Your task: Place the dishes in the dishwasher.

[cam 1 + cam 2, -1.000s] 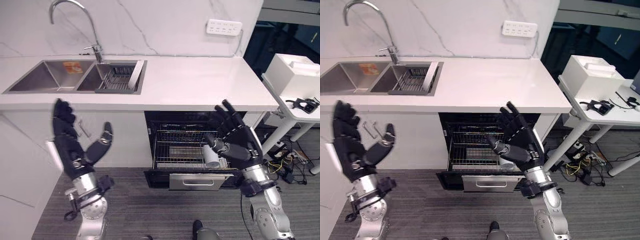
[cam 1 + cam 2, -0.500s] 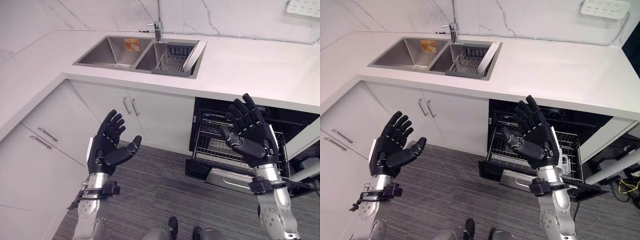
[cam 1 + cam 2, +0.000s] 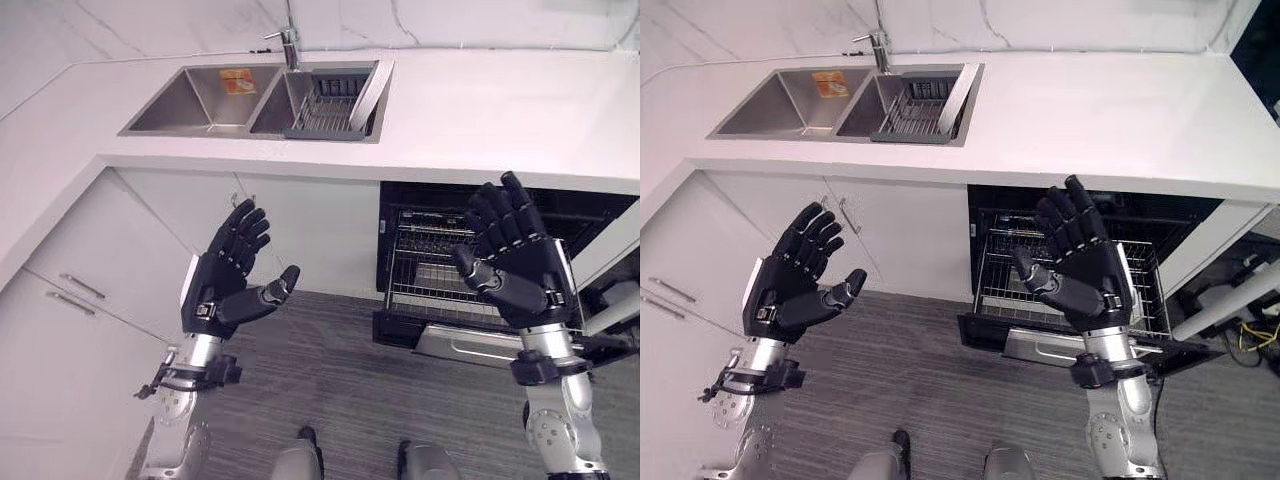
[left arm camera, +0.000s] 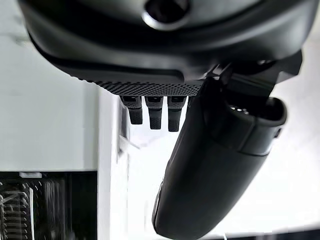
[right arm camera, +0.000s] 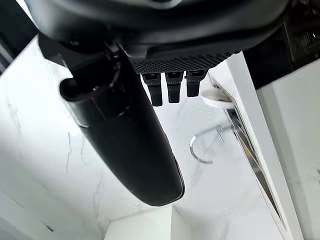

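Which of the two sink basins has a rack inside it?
The basin nearer the dishwasher, beside the faucet, holds the dark rack. The other basin shows just an orange patch.

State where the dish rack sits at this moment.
In the left eye view, the dish rack sits in the right basin of the sink, just below the faucet, left of the bare counter.

Camera view swung left then back toward centre, so scene shift is not object motion. Left hand (image 3: 222,290) lowered, fingers equally spread. Right hand (image 3: 515,275) same open pose before the dishwasher (image 3: 470,300) rack.
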Robot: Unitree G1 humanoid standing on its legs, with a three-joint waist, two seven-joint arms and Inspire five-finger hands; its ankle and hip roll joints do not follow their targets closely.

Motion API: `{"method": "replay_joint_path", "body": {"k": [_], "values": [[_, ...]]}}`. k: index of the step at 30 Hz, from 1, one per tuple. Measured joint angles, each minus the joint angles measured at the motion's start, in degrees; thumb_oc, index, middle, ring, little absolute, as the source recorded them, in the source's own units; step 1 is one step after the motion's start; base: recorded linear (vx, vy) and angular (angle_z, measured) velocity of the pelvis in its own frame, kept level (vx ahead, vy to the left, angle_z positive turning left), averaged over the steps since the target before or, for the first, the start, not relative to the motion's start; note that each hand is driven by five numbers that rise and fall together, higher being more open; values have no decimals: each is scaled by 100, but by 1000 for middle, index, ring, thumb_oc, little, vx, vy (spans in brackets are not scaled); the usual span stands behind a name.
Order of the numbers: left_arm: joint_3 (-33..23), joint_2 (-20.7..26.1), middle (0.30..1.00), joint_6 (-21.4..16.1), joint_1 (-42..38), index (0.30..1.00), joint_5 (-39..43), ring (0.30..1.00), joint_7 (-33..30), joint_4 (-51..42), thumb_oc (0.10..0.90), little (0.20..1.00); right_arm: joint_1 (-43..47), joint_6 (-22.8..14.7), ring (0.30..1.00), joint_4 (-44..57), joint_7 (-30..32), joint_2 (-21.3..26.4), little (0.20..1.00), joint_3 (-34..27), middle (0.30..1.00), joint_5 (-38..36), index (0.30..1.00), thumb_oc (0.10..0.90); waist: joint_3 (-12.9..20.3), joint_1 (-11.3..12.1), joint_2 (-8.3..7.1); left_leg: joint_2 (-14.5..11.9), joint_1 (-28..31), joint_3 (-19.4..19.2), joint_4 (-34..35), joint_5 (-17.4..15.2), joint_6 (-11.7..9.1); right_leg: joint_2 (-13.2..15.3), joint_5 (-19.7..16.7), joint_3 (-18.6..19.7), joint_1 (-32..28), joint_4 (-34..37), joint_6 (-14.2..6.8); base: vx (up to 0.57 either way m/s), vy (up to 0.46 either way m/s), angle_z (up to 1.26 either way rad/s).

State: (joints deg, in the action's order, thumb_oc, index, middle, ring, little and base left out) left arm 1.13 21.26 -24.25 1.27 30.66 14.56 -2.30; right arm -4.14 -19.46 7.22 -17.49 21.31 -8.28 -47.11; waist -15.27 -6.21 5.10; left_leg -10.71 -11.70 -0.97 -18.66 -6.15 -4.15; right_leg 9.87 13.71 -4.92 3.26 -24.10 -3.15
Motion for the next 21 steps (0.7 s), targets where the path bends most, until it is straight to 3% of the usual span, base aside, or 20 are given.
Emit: {"method": "replay_joint_path", "body": {"k": [1,2,5,6,8,10,11,12,13,15,16,17,18,21], "values": [[49,25,900,-1,-160,900,-9,900,124,-2,800,900,-6,-50,900,43,100,-2,900,-147,900,42,900,800,-1,-77,13,116,10,-183,-68,356,-208,127,-13,57,-89,78,-194,228,433,2],[83,82,900,1,-274,900,-46,900,197,-8,800,900,-34,-89,900,92,183,-80,900,-200,900,37,900,800,3,-82,-82,364,-12,-287,-229,189,-7,383,-118,149,-173,265,-304,188,350,0],[164,299,900,75,-528,900,-308,900,253,2,800,900,-157,-114,900,239,291,-227,900,-219,900,38,900,800,3,-181,-130,752,-137,-386,-521,-25,315,711,-503,303,-313,618,-395,136,264,5],[170,355,900,130,-545,900,-451,900,250,-2,800,900,-168,-108,900,237,318,-390,900,-189,900,37,900,800,9,-186,-102,786,-116,-429,-551,-88,419,780,-759,329,-279,586,-557,127,258,-2],[180,534,900,250,-449,900,-587,900,228,7,800,900,-201,1,900,256,305,-743,900,-54,900,121,900,800,10,-86,-111,864,142,-799,-435,-175,638,957,-1349,219,-11,323,-634,148,337,-60],[76,564,900,303,-218,900,-635,900,228,5,800,900,-151,90,900,255,278,-770,900,178,900,222,900,800,9,103,-83,737,334,-1274,-291,-217,730,1024,-1983,-283,248,392,-615,74,176,-129],[51,590,900,326,-171,900,-653,900,221,13,800,900,-152,96,900,260,253,-765,900,260,900,225,900,800,11,136,-84,654,374,-1414,-241,-244,770,973,-1917,-436,276,339,-691,60,76,-118],[50,609,900,383,-178,900,-684,900,225,16,800,900,-176,97,900,262,230,-756,900,303,900,228,900,800,13,132,-116,606,370,-1492,-217,-274,819,823,-1512,-605,364,-9,-827,84,75,-64],[105,609,900,431,-188,900,-696,900,234,14,800,900,-221,97,900,261,235,-735,900,302,900,227,900,800,13,95,-153,585,385,-1496,-148,-266,837,444,-952,-613,432,-292,-739,76,67,-36],[150,614,900,437,-182,900,-862,900,316,3,800,900,-214,92,900,262,255,-629,900,272,900,227,900,800,25,31,-192,609,395,-1596,-28,-243,885,-281,-397,-673,382,-182,-476,61,36,-24],[152,617,900,437,-177,900,-914,900,339,-3,800,900,-204,91,900,262,248,-559,900,276,900,242,900,800,40,31,-230,648,397,-1724,2,-195,898,-494,-366,-741,371,84,-315,52,-9,-33],[158,595,900,436,-172,900,-963,900,326,-26,800,900,-192,92,900,261,245,-449,900,280,900,258,900,800,47,33,-277,762,397,-1795,-5,-221,874,-553,-409,-922,305,506,192,50,-17,-37],[188,536,900,437,-169,900,-1049,900,303,-29,800,900,-180,92,900,229,245,-351,900,279,900,259,900,800,43,3,-227,770,394,-1832,1,-219,848,-559,-510,-937,322,572,252,72,-38,-43],[318,559,900,437,-150,900,-1412,900,196,-70,800,900,-201,98,900,207,215,-239,900,247,900,214,900,800,49,-15,-329,814,545,-1968,124,-148,836,-528,-520,-736,365,520,237,59,-63,-39]]}}
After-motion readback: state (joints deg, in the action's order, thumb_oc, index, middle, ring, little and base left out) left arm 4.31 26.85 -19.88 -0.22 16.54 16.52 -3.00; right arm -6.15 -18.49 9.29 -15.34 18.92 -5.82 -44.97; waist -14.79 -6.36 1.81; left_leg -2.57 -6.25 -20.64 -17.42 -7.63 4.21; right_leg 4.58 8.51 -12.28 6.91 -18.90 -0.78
